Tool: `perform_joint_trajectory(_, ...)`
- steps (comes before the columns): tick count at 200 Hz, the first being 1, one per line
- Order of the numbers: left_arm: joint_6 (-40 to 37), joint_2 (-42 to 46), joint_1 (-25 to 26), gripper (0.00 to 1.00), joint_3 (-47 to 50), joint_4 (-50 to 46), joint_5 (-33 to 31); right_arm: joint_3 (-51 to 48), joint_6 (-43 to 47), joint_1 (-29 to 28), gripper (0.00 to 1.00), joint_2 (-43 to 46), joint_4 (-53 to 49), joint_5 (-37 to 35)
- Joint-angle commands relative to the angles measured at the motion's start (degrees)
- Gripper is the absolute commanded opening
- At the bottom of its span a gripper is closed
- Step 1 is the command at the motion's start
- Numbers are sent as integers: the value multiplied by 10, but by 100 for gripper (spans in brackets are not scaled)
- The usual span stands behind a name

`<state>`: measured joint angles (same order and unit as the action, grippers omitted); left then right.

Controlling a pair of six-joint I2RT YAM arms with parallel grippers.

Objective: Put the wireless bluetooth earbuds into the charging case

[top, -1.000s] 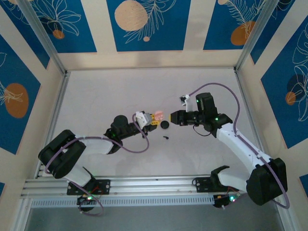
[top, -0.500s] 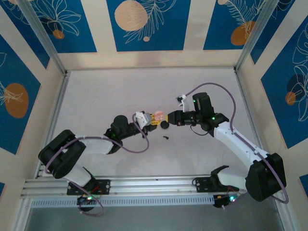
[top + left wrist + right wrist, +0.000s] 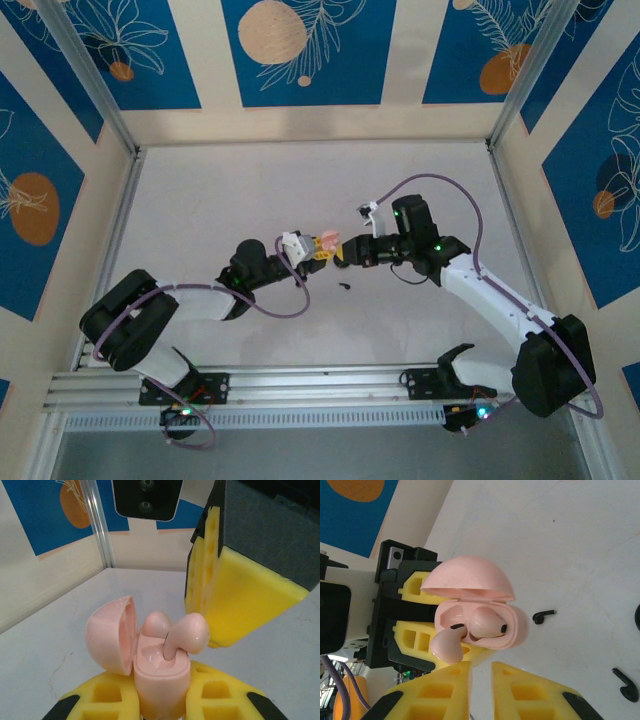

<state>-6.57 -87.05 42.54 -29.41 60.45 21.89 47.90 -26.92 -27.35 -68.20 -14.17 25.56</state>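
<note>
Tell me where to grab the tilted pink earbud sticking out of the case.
Pinch the earbud by its rounded head, coming from the open side away from the lid. Its stem is down in the case, so only the head stands clear. The left gripper holds the case from below.

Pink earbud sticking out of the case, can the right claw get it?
Probably yes. The right claw sits right next to the pink earbud, jaws slightly apart, nothing between them. The left claw holds the open case.
</note>
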Motion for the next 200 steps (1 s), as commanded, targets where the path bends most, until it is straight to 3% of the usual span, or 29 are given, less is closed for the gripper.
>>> perform_joint_trajectory(1, -5, 12, 7, 5, -8, 9, 9, 25, 13, -7, 17, -4, -5, 15)
perform_joint_trajectory(200, -13, 23, 9, 5, -9, -8, 14, 46, 32, -19, 19, 0, -15, -2)
